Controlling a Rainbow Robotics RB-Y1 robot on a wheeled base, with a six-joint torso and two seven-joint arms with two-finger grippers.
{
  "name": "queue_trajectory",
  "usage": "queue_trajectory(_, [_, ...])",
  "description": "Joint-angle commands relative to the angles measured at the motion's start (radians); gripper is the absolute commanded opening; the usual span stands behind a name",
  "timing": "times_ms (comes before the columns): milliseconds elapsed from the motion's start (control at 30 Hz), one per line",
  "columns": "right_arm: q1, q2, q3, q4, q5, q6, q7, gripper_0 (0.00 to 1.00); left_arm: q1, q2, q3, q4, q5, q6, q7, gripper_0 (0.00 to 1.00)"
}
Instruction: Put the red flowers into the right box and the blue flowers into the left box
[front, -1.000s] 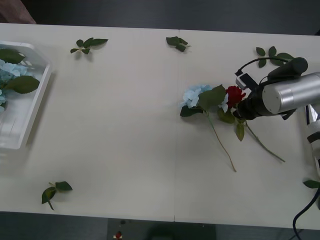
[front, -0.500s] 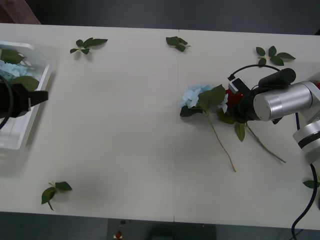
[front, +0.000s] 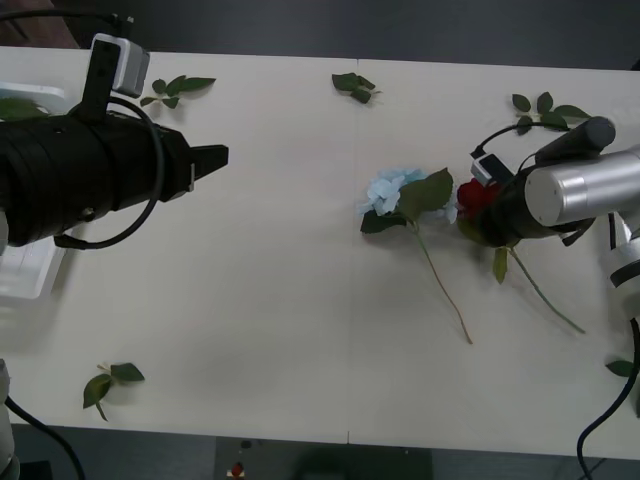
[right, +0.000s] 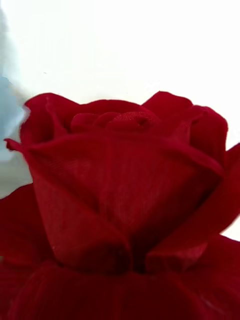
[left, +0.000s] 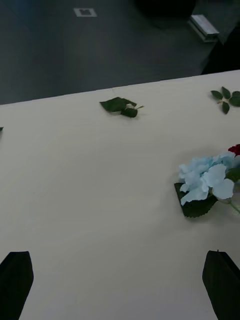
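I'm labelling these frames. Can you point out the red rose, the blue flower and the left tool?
Red rose (right: 125, 190): right wrist view, on the petals of its head.
Blue flower (front: 385, 190): front view, on its pale-blue head.
Left tool (front: 205, 160): front view, between its black fingertips.

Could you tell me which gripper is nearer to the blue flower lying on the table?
Right: the right gripper is at the red rose beside the blue flower; the open left gripper is farther off.

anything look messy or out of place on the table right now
Yes: loose leaf sprigs lie scattered near the table's edges, belonging to no flower. One blue flower lies mid-table, outside the left box, beside the red flower at the right claw.
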Motion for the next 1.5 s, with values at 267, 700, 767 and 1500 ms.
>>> queue_trajectory(267, [-0.026, -0.026, -0.249, -0.252, -0.035, 0.328, 0.016, 0.0, 0.153, 0.22, -0.085, 0.088, 0.329, -0.403, -0.182, 1.0])
queue_trajectory(700, [-0.026, -0.043, -0.666, -0.377, -0.032, 0.671, 0.065, 0.0, 0.171, 0.033, 0.055, 0.097, 0.435, -0.24, -0.41, 1.0])
queue_trajectory(767, [-0.021, -0.058, -0.686, -0.377, -0.026, 0.679, 0.073, 0.0, 0.173, 0.019, 0.061, 0.099, 0.435, -0.236, -0.443, 1.0])
queue_trajectory(1500, [0.243, -0.196, -0.823, -0.257, -0.041, 0.354, 0.157, 0.0, 0.188, 0.056, 0.053, 0.104, 0.475, -0.242, -0.461, 1.0])
